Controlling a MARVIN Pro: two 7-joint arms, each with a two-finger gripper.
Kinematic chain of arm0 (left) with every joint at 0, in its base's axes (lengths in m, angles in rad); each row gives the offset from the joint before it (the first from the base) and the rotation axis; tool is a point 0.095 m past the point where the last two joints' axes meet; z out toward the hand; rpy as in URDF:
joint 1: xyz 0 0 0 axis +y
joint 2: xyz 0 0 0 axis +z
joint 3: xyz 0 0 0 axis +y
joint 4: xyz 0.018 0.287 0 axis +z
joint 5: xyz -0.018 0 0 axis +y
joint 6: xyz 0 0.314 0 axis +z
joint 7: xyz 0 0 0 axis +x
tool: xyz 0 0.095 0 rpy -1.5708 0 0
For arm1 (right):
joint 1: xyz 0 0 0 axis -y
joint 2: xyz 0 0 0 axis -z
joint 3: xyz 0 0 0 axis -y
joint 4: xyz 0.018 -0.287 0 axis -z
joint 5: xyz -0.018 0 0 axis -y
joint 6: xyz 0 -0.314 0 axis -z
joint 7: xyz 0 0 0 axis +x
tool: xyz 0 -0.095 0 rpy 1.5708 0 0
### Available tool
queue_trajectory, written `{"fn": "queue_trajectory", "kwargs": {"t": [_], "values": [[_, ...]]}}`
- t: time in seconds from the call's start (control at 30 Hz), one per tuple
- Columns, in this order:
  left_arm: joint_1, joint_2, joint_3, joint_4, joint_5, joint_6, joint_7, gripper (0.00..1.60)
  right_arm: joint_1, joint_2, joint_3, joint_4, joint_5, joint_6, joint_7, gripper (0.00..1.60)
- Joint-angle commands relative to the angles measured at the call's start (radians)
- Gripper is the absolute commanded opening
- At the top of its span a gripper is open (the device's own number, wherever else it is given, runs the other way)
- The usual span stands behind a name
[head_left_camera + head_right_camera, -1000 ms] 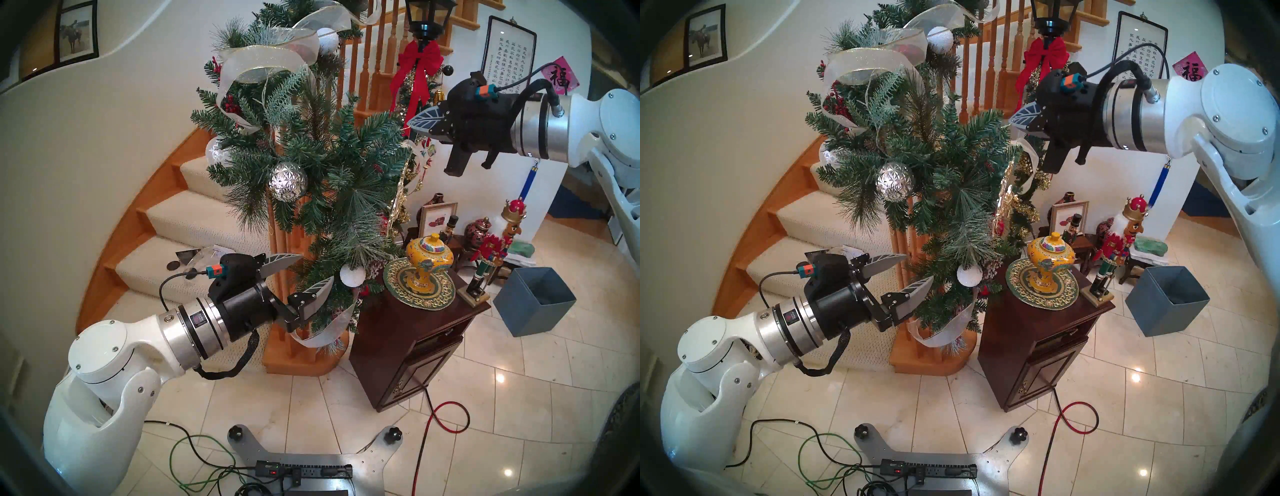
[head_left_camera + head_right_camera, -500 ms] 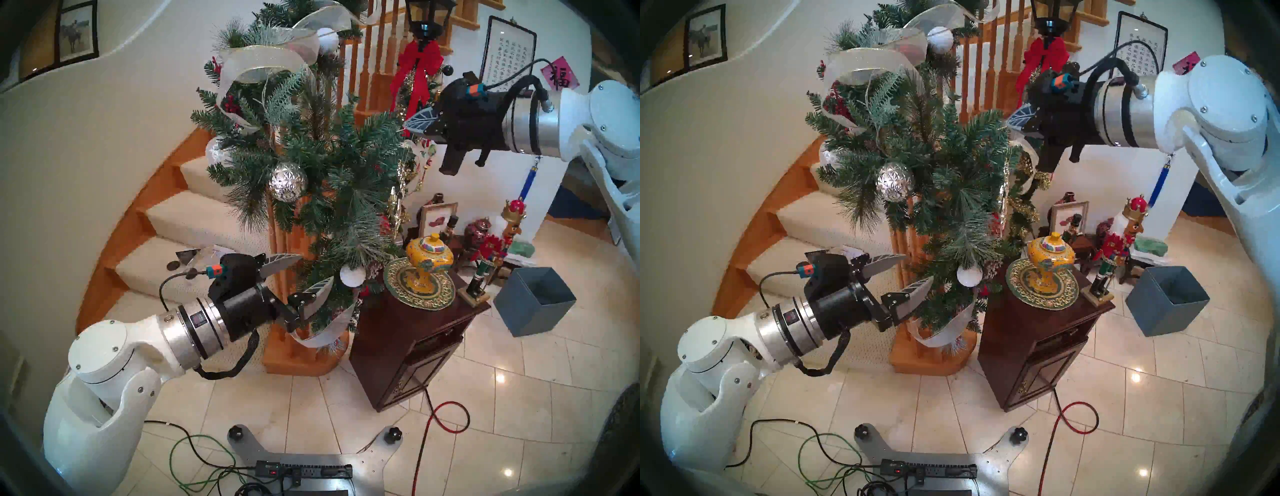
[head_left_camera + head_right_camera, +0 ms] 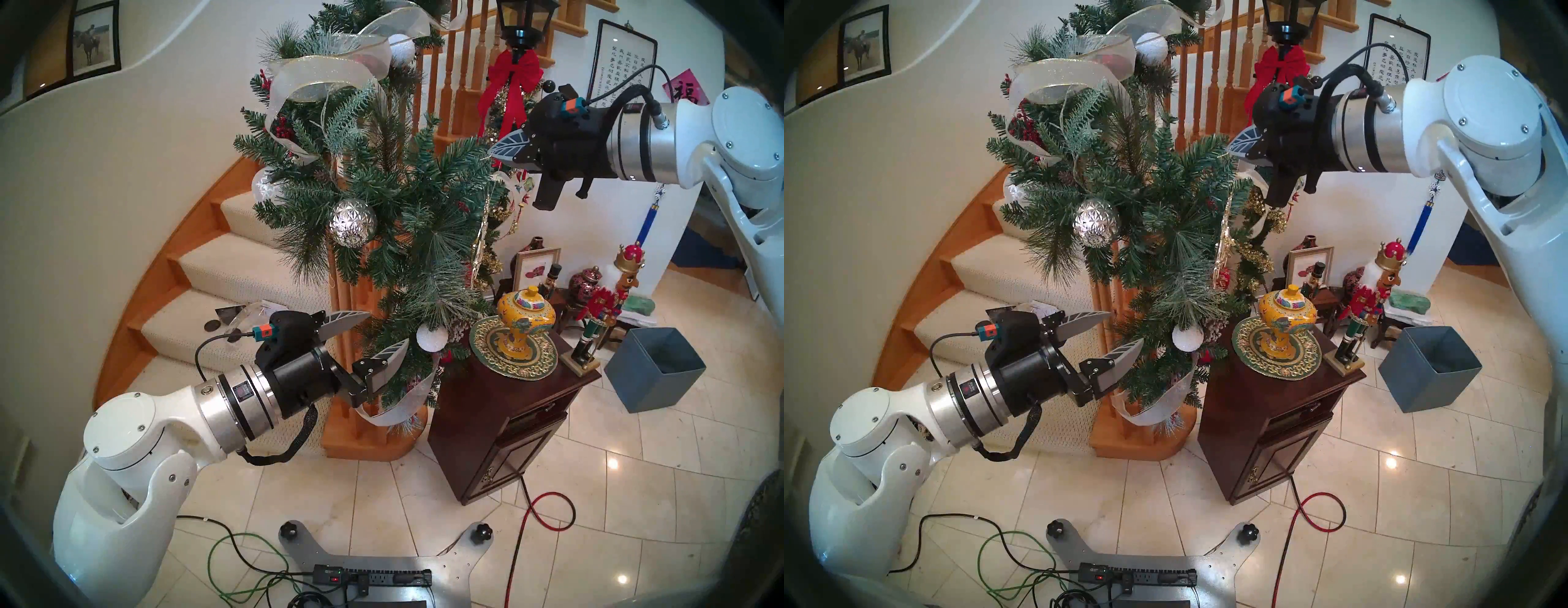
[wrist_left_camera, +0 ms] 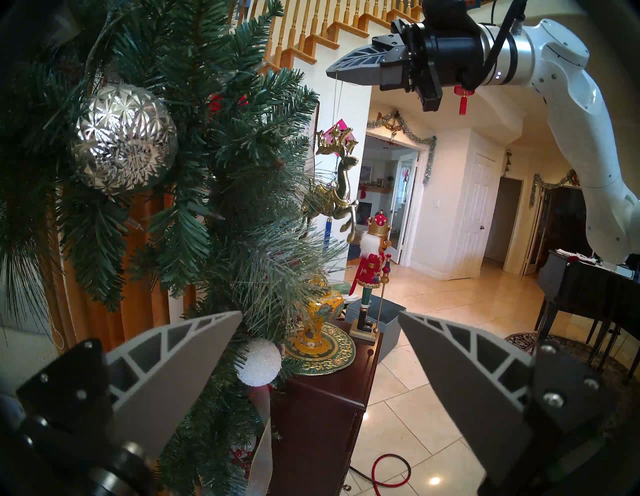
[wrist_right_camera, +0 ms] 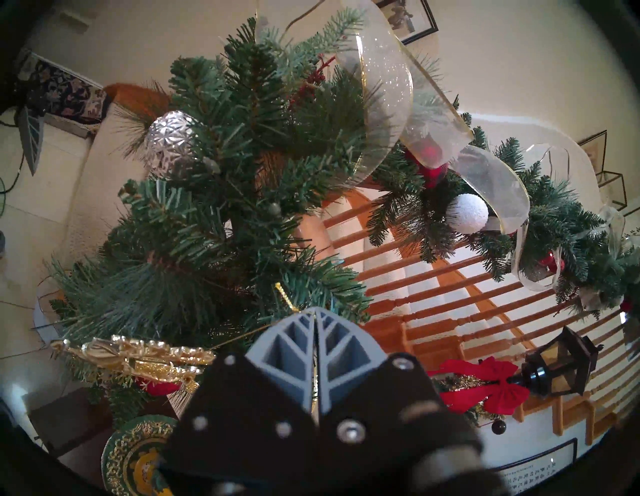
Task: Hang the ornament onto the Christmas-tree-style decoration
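Moved: my right gripper (image 3: pixel 496 152) has shifted left toward the garland (image 3: pixel 382 204).
Jaws: right clamped on the thread; left gripper (image 3: pixel 382 335) open, idle, lower left.
Reindeer (image 4: pixel 332 187): hangs upright below my right fingertips, beside the garland's right edge, frame centre.
Nearer arm: right.

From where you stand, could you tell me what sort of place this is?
Most likely a home's entrance hall at Christmas: a carpeted curved staircase with wooden balusters, its rail wrapped in a pine garland, and nutcracker figures by a small cabinet.
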Motion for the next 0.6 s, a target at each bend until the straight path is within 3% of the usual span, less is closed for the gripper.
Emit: {"fn": "queue_trajectory", "kwargs": {"t": [0.0,0.57], "values": [[-0.001,0.000,-0.001,-0.006,0.000,-0.002,0.000,1.60,0.054,-0.011,0.018,0.015,-0.003,-0.003,0.013,0.00],[-0.001,0.000,-0.001,-0.006,0.000,-0.002,0.000,1.60,0.055,0.001,0.046,0.018,-0.004,0.004,0.048,0.00]]}}
